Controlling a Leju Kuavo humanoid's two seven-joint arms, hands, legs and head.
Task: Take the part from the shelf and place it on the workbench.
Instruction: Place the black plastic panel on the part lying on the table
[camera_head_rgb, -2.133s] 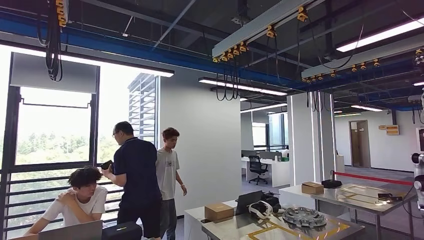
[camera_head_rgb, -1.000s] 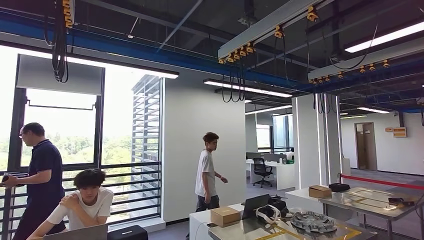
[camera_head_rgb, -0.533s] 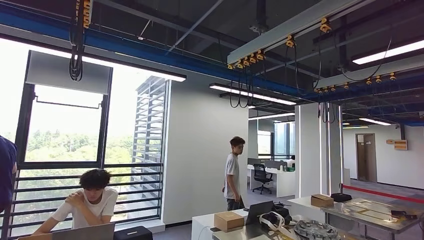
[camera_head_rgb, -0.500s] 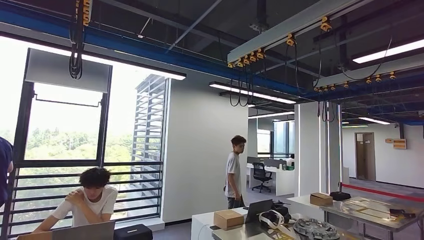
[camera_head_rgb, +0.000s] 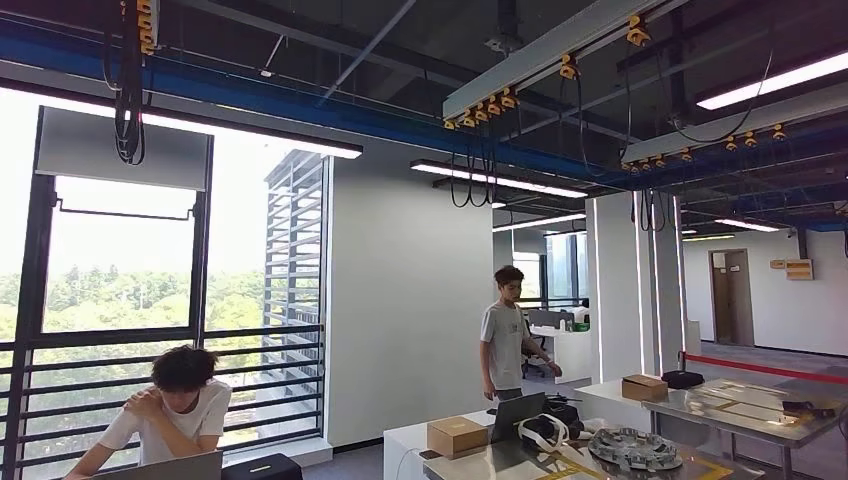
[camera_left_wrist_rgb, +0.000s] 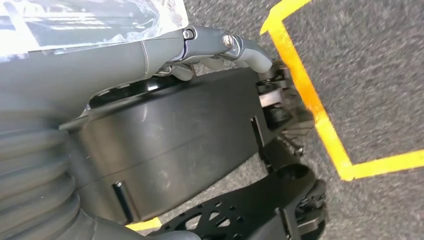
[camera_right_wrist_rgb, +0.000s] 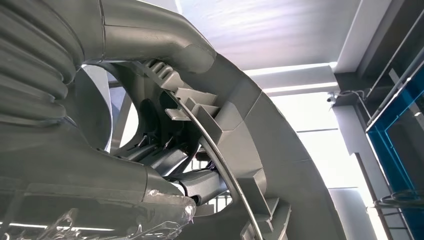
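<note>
In the right wrist view my right hand (camera_right_wrist_rgb: 95, 165) grips a large grey round part (camera_right_wrist_rgb: 280, 150) with ribbed blocks along its curved rim; the thick thumb (camera_right_wrist_rgb: 150, 35) lies over its edge. My left hand (camera_left_wrist_rgb: 210, 47) hangs beside my body above grey carpet, its fingers and thumb around a dark curved part. In the head view a steel workbench (camera_head_rgb: 745, 408) marked with yellow tape stands at the lower right. A similar grey round part (camera_head_rgb: 634, 447) lies on the nearer steel table (camera_head_rgb: 480, 466).
One person (camera_head_rgb: 505, 340) in a white shirt stands behind the tables; another (camera_head_rgb: 175, 410) sits at a laptop at the lower left. Cardboard boxes (camera_head_rgb: 456, 435) (camera_head_rgb: 644, 386), a laptop (camera_head_rgb: 516, 415) and a headset (camera_head_rgb: 545, 430) sit on the tables. Yellow floor tape (camera_left_wrist_rgb: 320, 120) runs under my left hand.
The head view has swung and bobbed, so the room shifts. The person in white walked right toward the tables. The person in the dark shirt went out of the picture on the left.
</note>
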